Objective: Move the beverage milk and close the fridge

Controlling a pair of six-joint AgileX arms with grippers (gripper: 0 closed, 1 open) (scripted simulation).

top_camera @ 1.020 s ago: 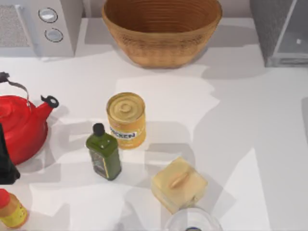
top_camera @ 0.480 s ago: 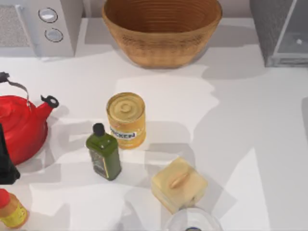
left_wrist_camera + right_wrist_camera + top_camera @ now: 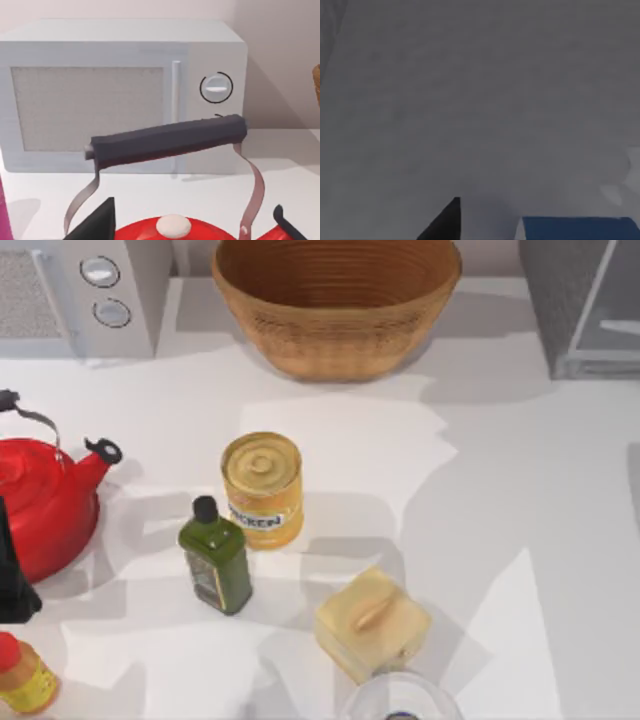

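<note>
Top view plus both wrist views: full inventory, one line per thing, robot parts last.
Woven wicker basket: 1, tan, back centre.
Grey microwave with two round knobs: 1, back left.
Large grey fridge: 1, back right corner.
Red kettle with black handle: 1, left edge.
Yellow can: 1, centre.
Dark green bottle with black cap: 1, front-left of the can.
Pale yellow butter-like block: 1, front centre.
Small yellow bottle with red cap: 1, front-left corner.
Clear glass rim: 1, front edge.
Blue-topped milk carton: 1, right wrist view, against grey.
Left arm: black, left edge beside the kettle.
</note>
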